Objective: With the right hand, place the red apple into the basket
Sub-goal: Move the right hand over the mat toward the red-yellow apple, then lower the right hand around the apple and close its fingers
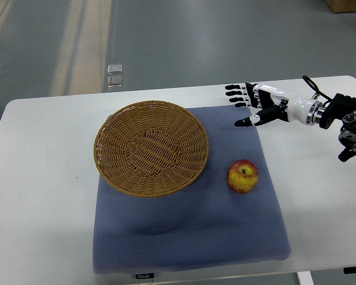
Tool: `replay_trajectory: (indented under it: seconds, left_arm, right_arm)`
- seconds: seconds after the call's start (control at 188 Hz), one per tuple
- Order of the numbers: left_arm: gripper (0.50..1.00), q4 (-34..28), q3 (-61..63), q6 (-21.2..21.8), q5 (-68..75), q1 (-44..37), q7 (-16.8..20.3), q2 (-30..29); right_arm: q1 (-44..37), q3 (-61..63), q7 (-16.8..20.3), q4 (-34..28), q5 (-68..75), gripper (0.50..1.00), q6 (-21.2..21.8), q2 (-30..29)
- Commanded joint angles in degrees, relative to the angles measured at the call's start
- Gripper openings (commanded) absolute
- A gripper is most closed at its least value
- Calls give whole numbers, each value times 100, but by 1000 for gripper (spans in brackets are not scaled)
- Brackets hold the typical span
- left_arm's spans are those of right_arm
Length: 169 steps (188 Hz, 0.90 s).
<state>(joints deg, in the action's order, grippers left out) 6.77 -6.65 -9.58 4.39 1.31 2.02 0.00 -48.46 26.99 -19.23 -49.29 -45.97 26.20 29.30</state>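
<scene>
A red and yellow apple (243, 176) lies on the blue cloth (190, 231), just right of the round wicker basket (151, 147). The basket holds nothing. My right hand (249, 104) comes in from the right edge and hovers over the cloth's far right corner, well behind the apple. Its fingers are stretched out flat and hold nothing. The left arm does not show.
The cloth lies on a white table (41, 196) with rounded corners. Grey floor lies beyond the far edge, with a small clear object (114, 75) on it. My right forearm (338, 116) reaches over the table's right side.
</scene>
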Motion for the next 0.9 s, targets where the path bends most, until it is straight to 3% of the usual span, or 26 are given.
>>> replay_trajectory:
  seconds: [0.0,0.106,0.489,0.803,0.894]
  left_arm:
    - [1000,-1,5,0,0,1,0,0]
    - [1000,8,5,0,0,1,0,0]
    - [1000,-36,-3,0,0,-8,0,0]
    - [1000,-9,5,0,0,1,0,0]
    - [1000,-18,5,0,0,1,0,0]
  right_arm:
    - [-251,-229,-64,-327,-483,921,35,287]
    - [-629,-581,-90,-985,-1238,921,26,787]
    - [-1042,-1407,-72,-2348,-2460,921,-18,1570]
    - [-1033,-1899,-55,-2410,-2829,921,-168,1509]
    - [-989,-2066,-46,-2401,-2865,921,-396,1359]
